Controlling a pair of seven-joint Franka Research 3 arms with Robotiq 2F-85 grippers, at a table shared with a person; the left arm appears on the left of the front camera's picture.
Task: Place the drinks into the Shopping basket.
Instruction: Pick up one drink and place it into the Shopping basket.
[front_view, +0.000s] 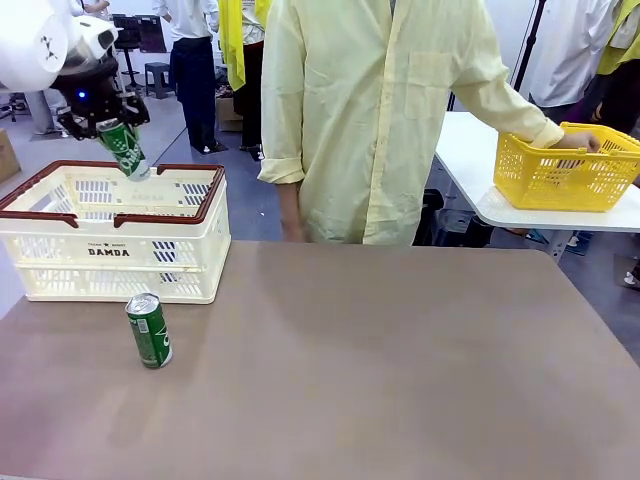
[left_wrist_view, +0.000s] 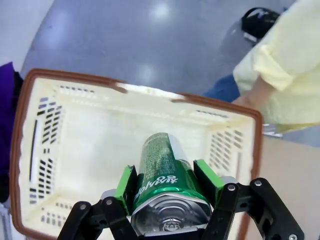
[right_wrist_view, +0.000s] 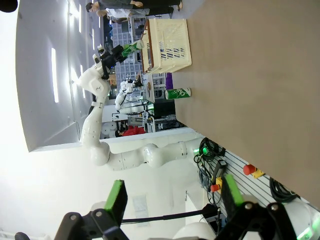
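My left gripper (front_view: 112, 128) is shut on a dark green drink can (front_view: 126, 150), holding it tilted just above the open top of the cream-white Shopping basket (front_view: 205, 262) at the table's far left. From the left wrist, the can (left_wrist_view: 161, 176) sits between the green pads (left_wrist_view: 125, 186) with the basket's bare floor (left_wrist_view: 100, 165) below it. A second green can (front_view: 149, 331) stands upright on the table in front of the basket. My right gripper (right_wrist_view: 172, 197) is open, away from the table, with nothing between its fingers; far off its view shows the basket (right_wrist_view: 167, 45) and the standing can (right_wrist_view: 178, 93).
A person in a pale yellow shirt (front_view: 375, 110) stands at the table's far edge, one hand on a yellow mesh basket (front_view: 565, 170) on a white side table. The brown tabletop (front_view: 400, 370) stretches open to the right of the can.
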